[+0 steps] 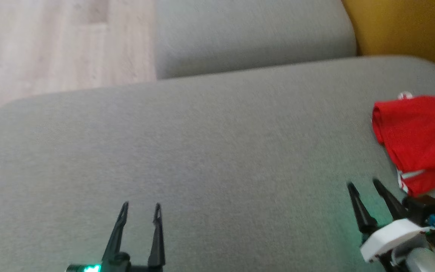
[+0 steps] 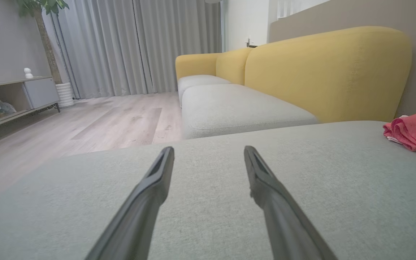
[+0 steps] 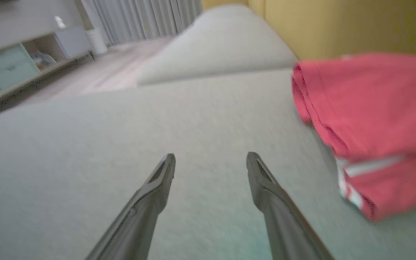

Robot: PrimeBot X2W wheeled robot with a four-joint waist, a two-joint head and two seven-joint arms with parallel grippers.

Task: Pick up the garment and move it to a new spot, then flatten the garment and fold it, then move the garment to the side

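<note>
On the grey seat cushion (image 1: 210, 143), the folded red garment (image 1: 419, 139) lies at three o'clock (apparently set aside); left gripper (image 1: 142, 205) and right gripper (image 1: 362, 183) stand wide, empty. Final step looks done; next, arms need only withdraw.

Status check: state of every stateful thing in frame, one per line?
red fabric garment: folded, lying on the grey fabric sofa cushion, on the robot's right
left tool: open, empty
right tool: open, empty, beside the garment, apart from it
</note>
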